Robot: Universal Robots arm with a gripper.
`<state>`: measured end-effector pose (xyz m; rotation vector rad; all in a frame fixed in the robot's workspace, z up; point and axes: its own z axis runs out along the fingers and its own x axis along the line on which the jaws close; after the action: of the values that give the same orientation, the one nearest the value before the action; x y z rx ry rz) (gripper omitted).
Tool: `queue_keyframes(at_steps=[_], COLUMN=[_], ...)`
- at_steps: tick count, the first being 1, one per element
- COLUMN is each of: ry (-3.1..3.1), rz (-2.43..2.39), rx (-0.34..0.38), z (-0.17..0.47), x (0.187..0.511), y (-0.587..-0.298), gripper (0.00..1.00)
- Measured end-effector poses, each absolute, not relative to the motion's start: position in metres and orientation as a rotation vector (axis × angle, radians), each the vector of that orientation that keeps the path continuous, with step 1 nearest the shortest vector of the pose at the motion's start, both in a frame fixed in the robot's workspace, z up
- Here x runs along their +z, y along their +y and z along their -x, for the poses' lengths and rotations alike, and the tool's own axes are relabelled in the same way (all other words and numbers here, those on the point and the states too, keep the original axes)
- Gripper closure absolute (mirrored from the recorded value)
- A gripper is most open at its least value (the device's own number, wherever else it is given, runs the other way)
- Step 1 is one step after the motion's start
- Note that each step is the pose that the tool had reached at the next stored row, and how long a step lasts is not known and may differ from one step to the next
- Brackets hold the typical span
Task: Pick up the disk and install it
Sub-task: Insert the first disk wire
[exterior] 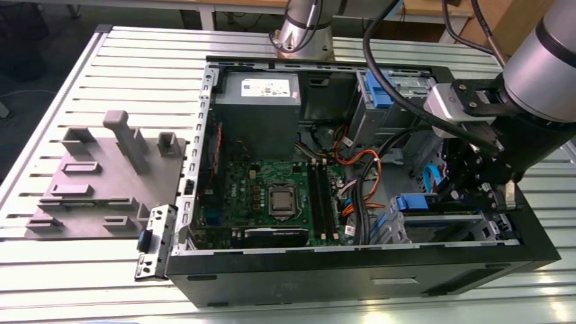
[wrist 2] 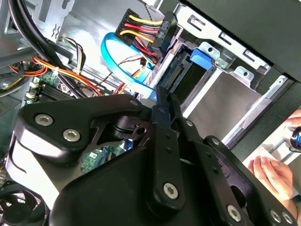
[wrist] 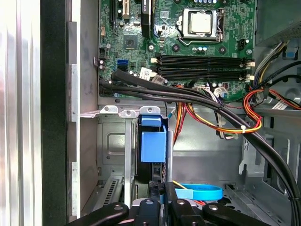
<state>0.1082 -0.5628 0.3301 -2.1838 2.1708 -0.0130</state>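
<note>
The disk (wrist: 153, 141) stands on edge in the drive bay at the front corner of the open computer case (exterior: 360, 260). Its blue carrier tab faces up, and it also shows in the exterior view (exterior: 416, 201) and the second wrist view (wrist 2: 200, 59). My gripper (wrist 2: 162, 96) is inside the case, on the exterior view's right (exterior: 481, 192). Its two black fingers are pressed together with nothing between them. The fingertips (wrist: 157, 188) sit right at the disk's connector end; I cannot tell whether they touch it.
Thick black cables (wrist: 197, 96) and orange-yellow power wires (wrist: 235, 127) cross between the motherboard (exterior: 270, 196) and the bay. A blue data cable (wrist 2: 120, 61) loops beside the disk. A person's hand (wrist 2: 275, 174) rests outside the case. A grey fixture (exterior: 104, 179) lies on the slatted table.
</note>
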Motion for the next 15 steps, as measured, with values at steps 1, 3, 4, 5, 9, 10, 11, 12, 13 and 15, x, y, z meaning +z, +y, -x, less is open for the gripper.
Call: queue_keyframes(at_steps=[1,3,4,5,9,10,11,12,13,15], ry=[2.171,2.171,2.171,2.171,2.171,2.171,2.171,2.171,2.17,2.17], rz=[2.184,2.184,2.184,2.184,2.184,2.184,2.184,2.184,2.183,2.183], rx=[-0.013,-0.013,-0.013,-0.013,-0.013,-0.013,-0.013,-0.013,-0.012,-0.012], z=[-0.1082,-0.1082,-0.1082,-0.1082,-0.1082,-0.1082,-0.1082,-0.1082,-0.1082,-0.1082], x=[0.33,0.3299,0.33,0.3299,0.3298,0.3298,0.3297,0.3297,0.3295,0.3294], y=[-0.5628,-0.5628,-0.5628,-0.5628,-0.5628,-0.5628,-0.5628,-0.5628,-0.5627,-0.5628], gripper=[0.84,0.84,0.84,0.84,0.84,0.84,0.84,0.84,0.83,0.77])
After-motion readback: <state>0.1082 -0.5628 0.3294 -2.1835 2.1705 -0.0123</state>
